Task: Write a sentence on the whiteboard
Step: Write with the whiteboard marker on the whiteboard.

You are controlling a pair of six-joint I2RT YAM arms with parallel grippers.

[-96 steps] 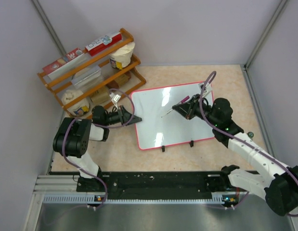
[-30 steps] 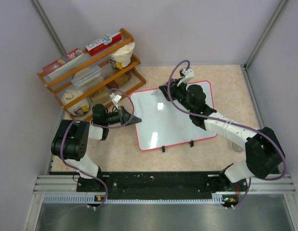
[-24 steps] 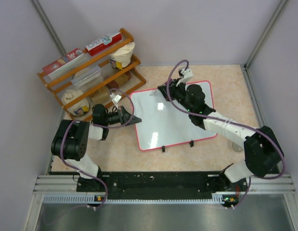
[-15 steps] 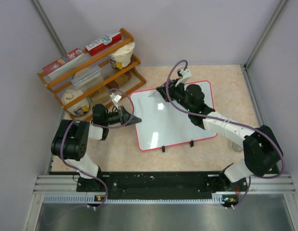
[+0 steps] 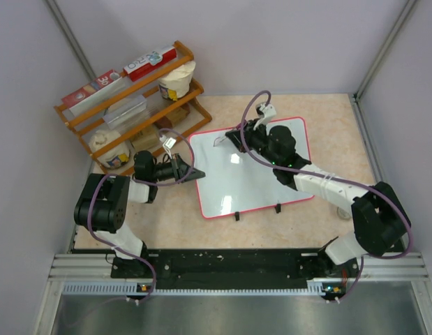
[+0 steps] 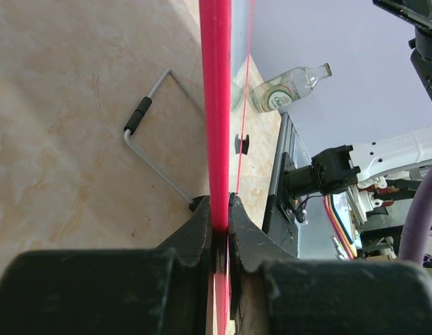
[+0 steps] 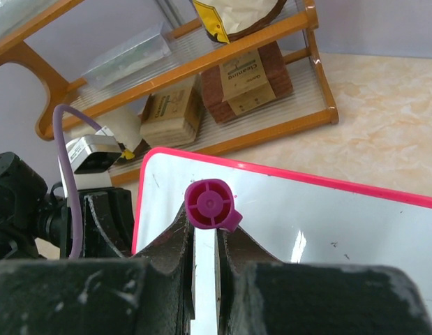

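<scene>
The right gripper (image 7: 205,241) has its two black fingers pressed in on a magenta marker (image 7: 210,204), whose round end faces the wrist camera just above the fingertips. In the top view this right gripper (image 5: 238,137) sits over the upper left part of the whiteboard (image 5: 257,174), and the marker (image 5: 220,140) pokes out to the left towards the board's top left corner; whether its tip touches the surface cannot be told. The left gripper (image 6: 217,216) is pinched on the whiteboard's pink-red rim (image 6: 216,105), which runs as a vertical band up the middle of the left wrist view with one finger on each side. From above, that left gripper (image 5: 195,173) grips the board at its left edge, left of the frame's centre. The whiteboard lies tilted in the middle of the beige table (image 5: 327,118), its long sides sloping up to the right, with two small black clips (image 5: 237,216) at its lower edge. In the left wrist view a bent wire stand (image 6: 156,150) lies on the table left of the rim, and a clear bottle (image 6: 289,87) stands upright in the upper right. A wooden rack (image 5: 132,105) holding boxes and a cup stands in the upper left of the top view; the right wrist view shows it (image 7: 202,70) behind the board (image 7: 341,223).
</scene>
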